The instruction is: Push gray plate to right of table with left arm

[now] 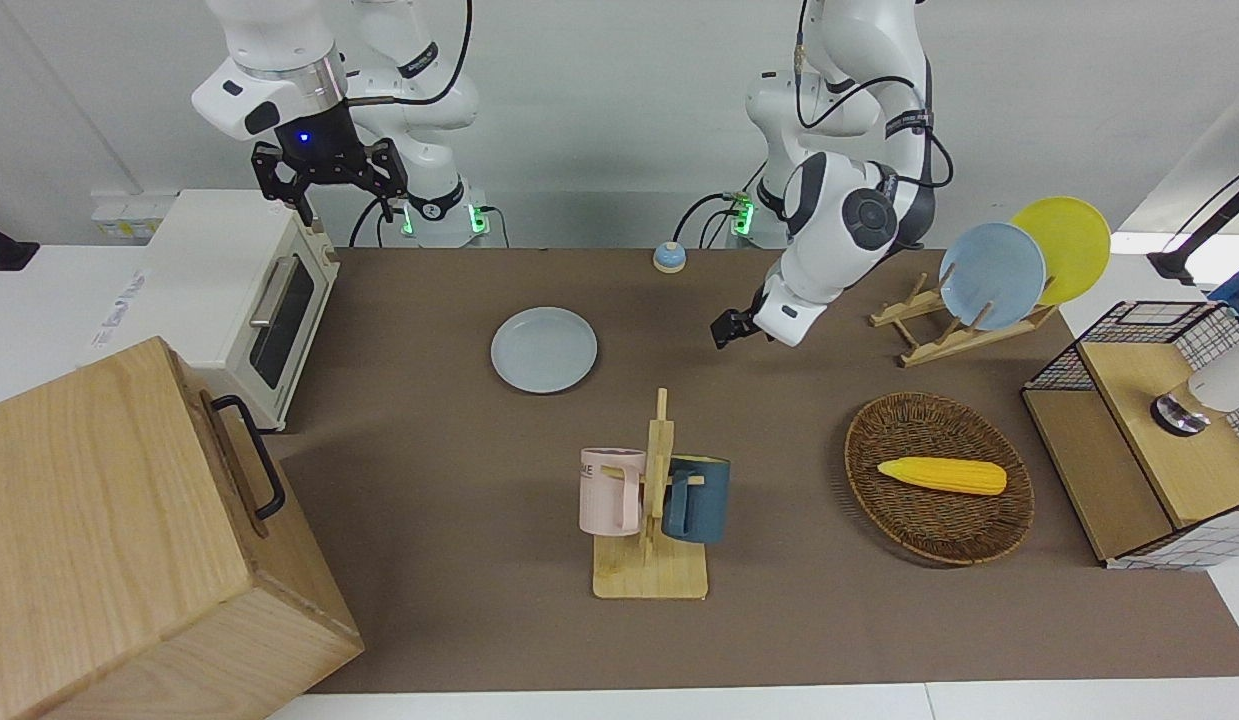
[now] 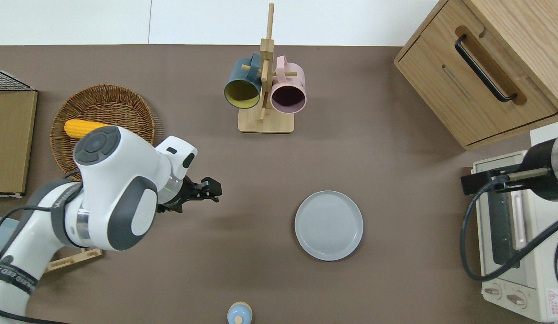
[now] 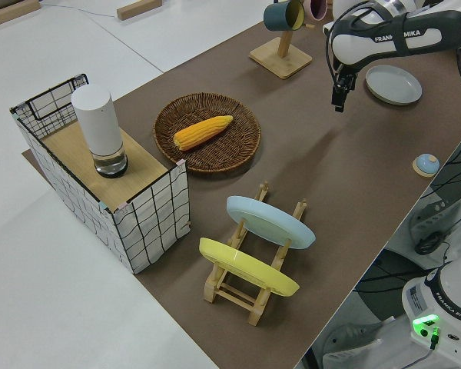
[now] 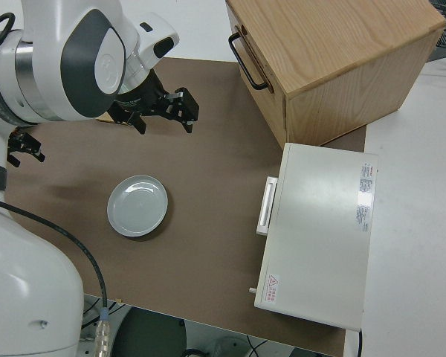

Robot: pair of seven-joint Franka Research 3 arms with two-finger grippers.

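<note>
Overhead view: nearest the robots on the bench [image 2: 396, 180], a small blue knob [image 2: 239, 313] sits at the near edge. Farther out lies the gray plate [image 2: 328, 225], flat on the brown sheet, toward the right arm's end, between the mug rack [image 2: 265, 96] and the near edge, with the toaster oven [image 2: 513, 234] beside it at that end.

The plate looks stiff, fairly light and smooth-bottomed, so it should slide readily on the matte sheet; probably ceramic, so breakable if driven off the bench or into the oven. It needs no grasp: contact belongs low on the rim facing the left arm's end, at mid-height, so it neither tips nor spins.

The left gripper [image 2: 211, 189] hangs well apart from the plate, over bare sheet between plate and wicker basket [image 2: 103, 96], forearm bent low and pointing toward the plate. Its fingers are open. The right arm is parked, its fingers [image 1: 304, 205] spread.
</note>
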